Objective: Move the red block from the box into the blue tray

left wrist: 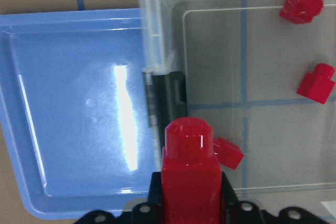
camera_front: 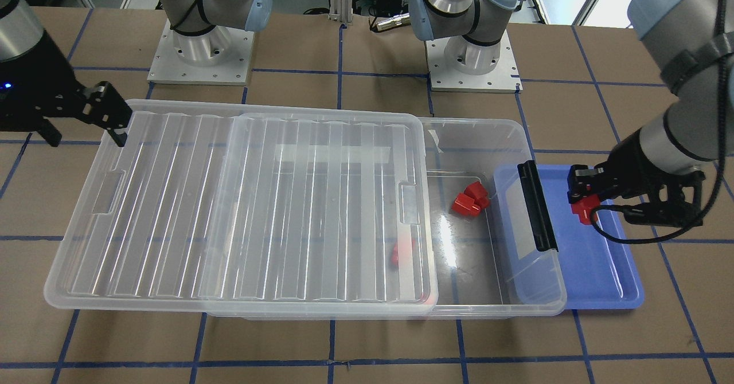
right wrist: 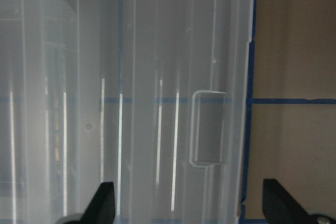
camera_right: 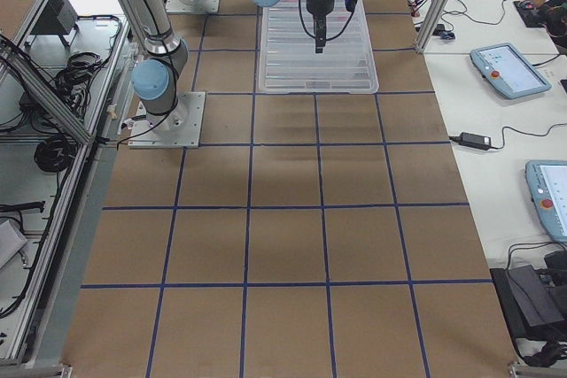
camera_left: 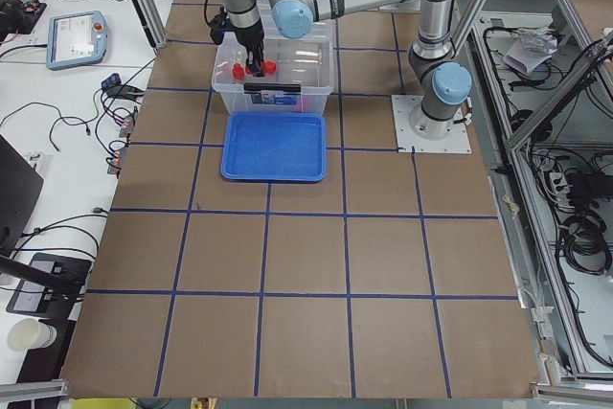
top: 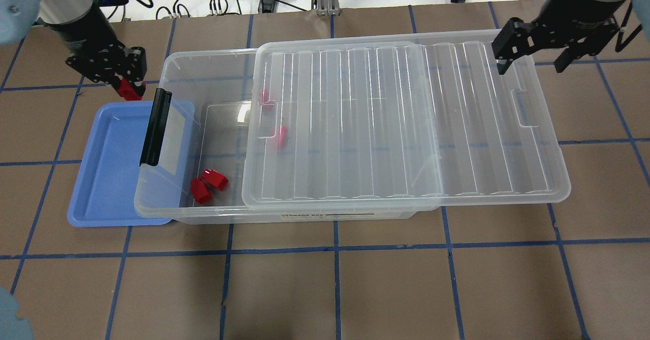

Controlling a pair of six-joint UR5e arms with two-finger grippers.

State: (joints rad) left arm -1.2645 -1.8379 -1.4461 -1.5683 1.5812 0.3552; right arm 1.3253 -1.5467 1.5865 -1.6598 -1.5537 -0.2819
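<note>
My left gripper (top: 128, 87) is shut on a red block (camera_front: 585, 207), which also shows in the left wrist view (left wrist: 190, 166). It holds the block above the blue tray's (top: 109, 177) side, next to the box's (top: 213, 61) latch end. The tray (camera_front: 602, 269) lies partly under that end. The box's ribbed lid (top: 406, 127) is slid aside, leaving the latch end open. Two red blocks (top: 208, 185) lie on the open floor, and others (top: 281, 136) show under the lid. My right gripper (top: 530, 63) is open and empty over the lid's far end (right wrist: 210, 135).
A black latch (camera_front: 536, 206) stands on the box's short wall between the tray and the box floor. The table is brown with blue tape lines (top: 335, 243). The two arm bases (camera_front: 200, 51) stand behind the box.
</note>
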